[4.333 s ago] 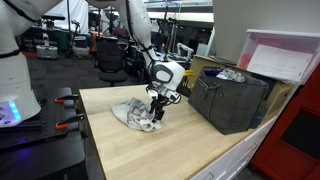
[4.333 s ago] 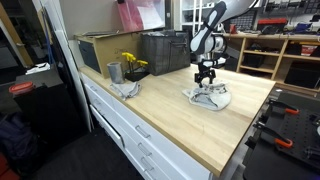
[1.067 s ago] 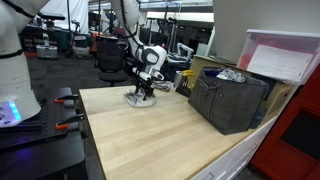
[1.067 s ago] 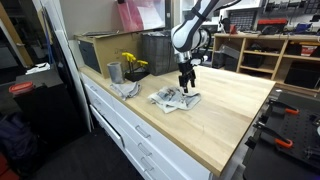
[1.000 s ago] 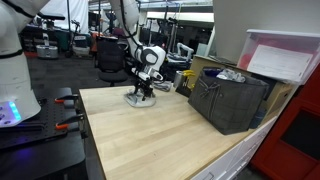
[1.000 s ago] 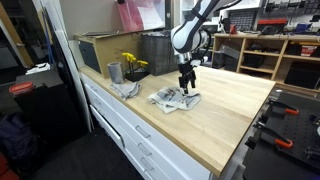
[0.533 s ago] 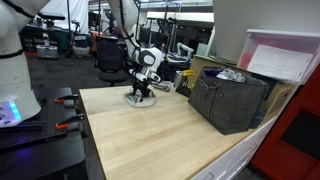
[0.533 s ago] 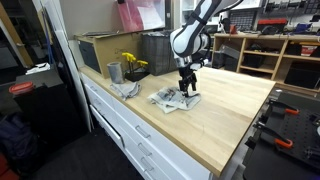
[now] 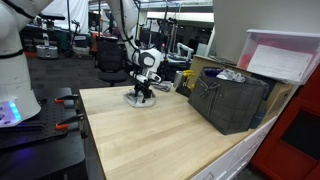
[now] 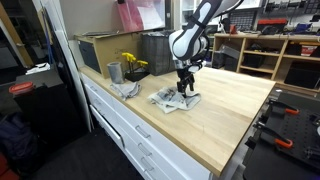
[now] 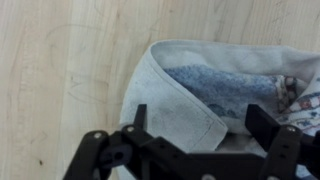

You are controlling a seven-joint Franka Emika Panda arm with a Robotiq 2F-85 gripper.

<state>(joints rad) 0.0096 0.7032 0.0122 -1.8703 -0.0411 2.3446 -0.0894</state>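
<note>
Wrist view: soft crumpled cloth (image 11: 205, 95), pale wood-grain table (image 11: 60, 90).

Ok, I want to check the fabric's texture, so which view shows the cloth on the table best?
The wrist view: the cloth is close up, its folded pale edge and blue patch clear. Both exterior views show only a small crumpled heap under the gripper.

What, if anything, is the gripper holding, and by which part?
Nothing is held. The gripper stands open over the crumpled cloth on the wooden table, fingers apart.
</note>
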